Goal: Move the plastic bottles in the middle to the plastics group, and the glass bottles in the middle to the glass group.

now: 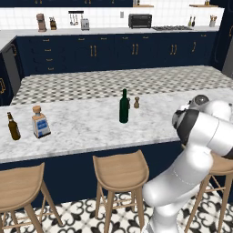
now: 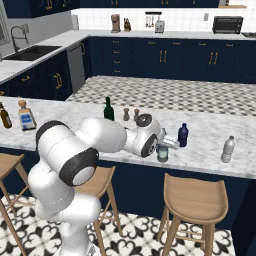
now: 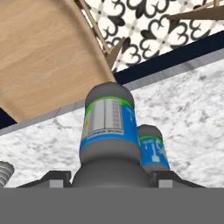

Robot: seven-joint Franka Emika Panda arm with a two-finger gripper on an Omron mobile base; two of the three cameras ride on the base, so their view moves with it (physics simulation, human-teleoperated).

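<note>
Right base view has the gripper (image 2: 165, 145) low over the counter's (image 2: 210, 127) front edge, closed on a small clear bottle (image 2: 162, 152) with a blue label. A dark-blue bottle (image 2: 183, 135) stands just behind and to the right of it, and a pale clear bottle (image 2: 227, 149) stands farther right, near the front edge. The green wine bottle (image 2: 108, 109) rises behind the arm's white elbow, mid-counter, with two small shakers (image 2: 131, 115) beside it. At the counter's far left end stand a square bottle (image 2: 26, 116) with a tan stopper and a brown beer bottle (image 2: 5, 116), close together. Wooden stools (image 2: 195, 200) line the counter's front. Left base view shows the wine bottle (image 1: 124, 107) upright, tall and slim with a long neck, well apart from the square bottle (image 1: 40, 122) and beer bottle (image 1: 13, 126) at the left end. Hand view looks along the held bottle (image 3: 109, 131): grey-clear body, blue label with a green band and a white panel, dark fingertips (image 3: 52, 179) on either side of it. A second blue-labelled bottle (image 3: 153, 151) shows just past it, whether touching I cannot tell. A clear bottle's ribbed base (image 3: 5, 173) peeks in at the lower left.
</note>
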